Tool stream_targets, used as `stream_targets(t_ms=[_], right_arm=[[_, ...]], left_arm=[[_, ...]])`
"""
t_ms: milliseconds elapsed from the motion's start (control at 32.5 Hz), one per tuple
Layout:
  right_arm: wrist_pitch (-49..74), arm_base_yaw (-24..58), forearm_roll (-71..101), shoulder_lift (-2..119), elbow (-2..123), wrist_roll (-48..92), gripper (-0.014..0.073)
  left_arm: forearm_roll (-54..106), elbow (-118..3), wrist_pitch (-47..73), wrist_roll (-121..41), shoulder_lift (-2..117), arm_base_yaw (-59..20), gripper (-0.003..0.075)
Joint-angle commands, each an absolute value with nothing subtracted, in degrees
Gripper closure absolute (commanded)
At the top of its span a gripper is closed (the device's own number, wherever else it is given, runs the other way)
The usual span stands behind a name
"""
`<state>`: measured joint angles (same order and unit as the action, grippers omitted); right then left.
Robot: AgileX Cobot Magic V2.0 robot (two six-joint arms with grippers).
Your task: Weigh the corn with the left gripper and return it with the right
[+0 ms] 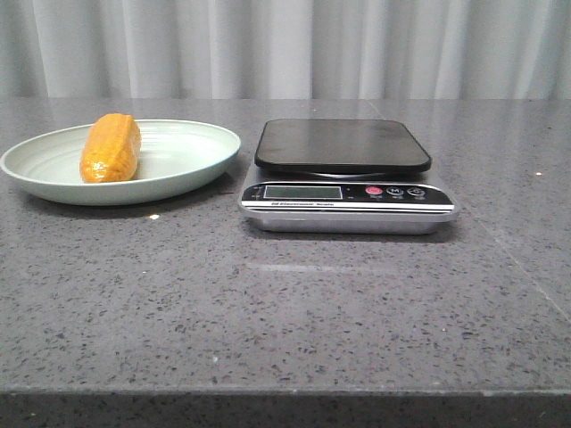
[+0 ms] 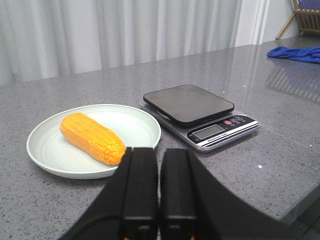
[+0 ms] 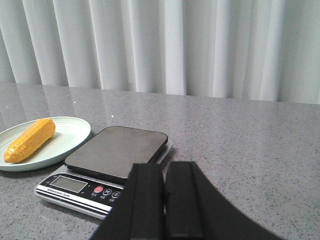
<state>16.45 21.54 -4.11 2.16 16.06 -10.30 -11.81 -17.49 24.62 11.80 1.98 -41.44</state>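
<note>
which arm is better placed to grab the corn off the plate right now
Left. The corn lies on the plate, left of the scale, and the shut left gripper sits nearer it than the right gripper.

Cut off by the frame edge: a blue cloth (image 2: 296, 53) and a wooden rack (image 2: 307, 16) on the table's far corner. Too small to read: lettering beneath the scale's display (image 1: 303, 192), symbols on its buttons (image 1: 394, 192). Hidden behind the left gripper (image 2: 159, 190): one end of the corn (image 2: 92, 138).
</note>
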Motion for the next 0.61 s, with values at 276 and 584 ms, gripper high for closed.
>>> stream_targets(t_ms=[276,584], right_arm=[[11.64,21.09,-4.87,2.86,17.44,-9.82,0.0442],[11.64,21.09,-4.87,2.86,17.44,-9.82,0.0442]], left_arm=[[-9.14,-14.28,19.35,11.63,2.78,-34.29,0.0594],[-6.15,-6.20,8.38,7.35,-0.52,-10.69,0.0594]])
